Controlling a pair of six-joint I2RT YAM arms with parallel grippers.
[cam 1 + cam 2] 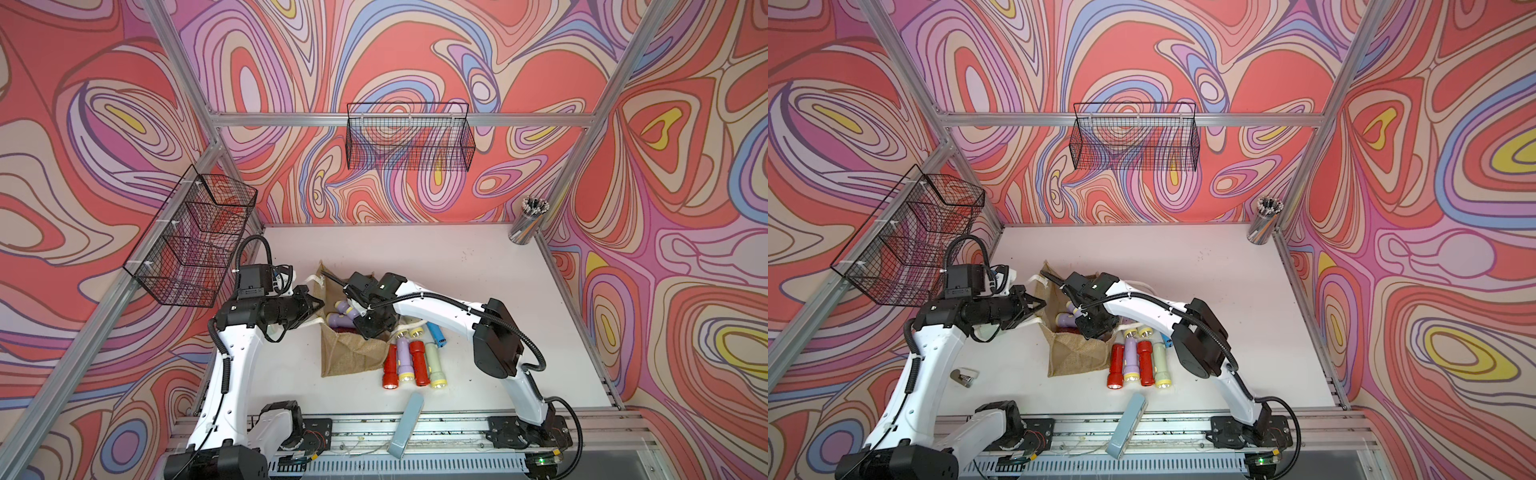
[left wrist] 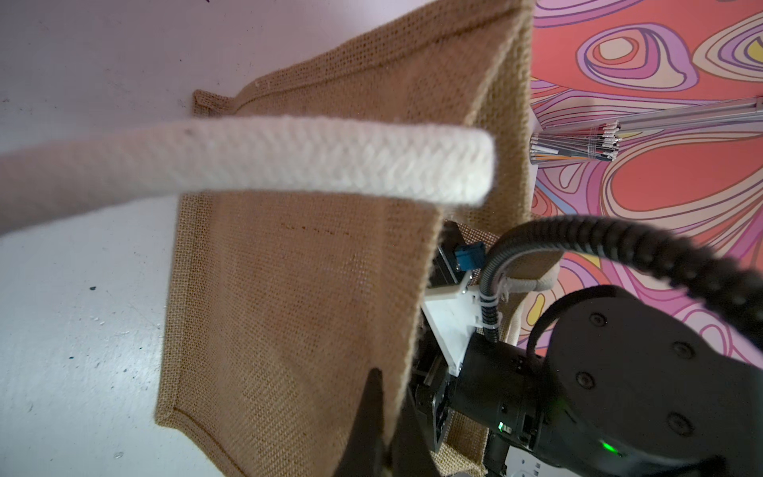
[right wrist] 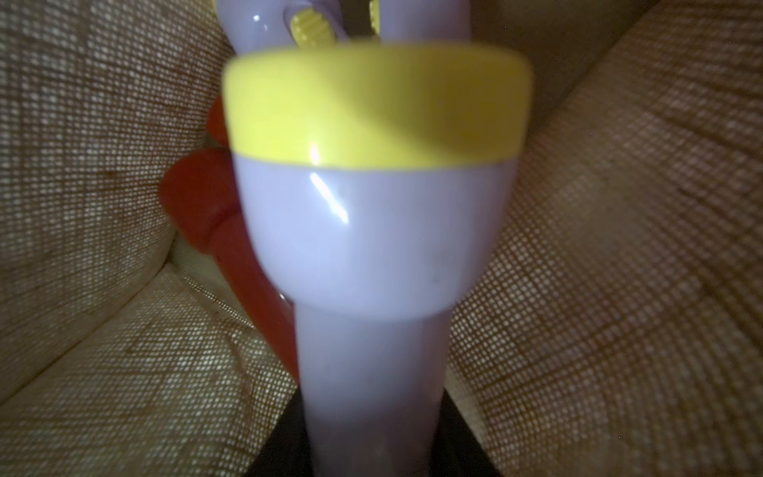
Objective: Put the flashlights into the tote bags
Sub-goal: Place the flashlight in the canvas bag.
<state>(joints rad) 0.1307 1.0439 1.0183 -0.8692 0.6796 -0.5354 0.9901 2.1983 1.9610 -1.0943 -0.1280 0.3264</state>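
Observation:
The tan burlap tote bag [image 1: 349,359] [image 1: 1073,359] stands open at mid-table. My left gripper [image 1: 319,305] [image 2: 384,417] is shut on the bag's left rim, pinching the burlap wall [image 2: 289,309]; a white rope handle [image 2: 289,159] crosses in front. My right gripper [image 3: 371,450] reaches inside the bag, shut on a lilac flashlight [image 3: 371,247] with a yellow head. Another lilac flashlight [image 1: 336,320] and a red one [image 3: 198,206] lie in the bag. On the table beside the bag lie red [image 1: 390,368], lilac [image 1: 402,353], red [image 1: 419,361], pale green [image 1: 434,365] and blue [image 1: 436,332] flashlights.
A flat grey-blue bar [image 1: 405,424] lies over the front rail. Black wire baskets hang on the left wall [image 1: 195,237] and back wall [image 1: 409,137]. A cup of pens [image 1: 528,222] stands in the back right corner. A small metal object [image 1: 965,378] lies near the left arm.

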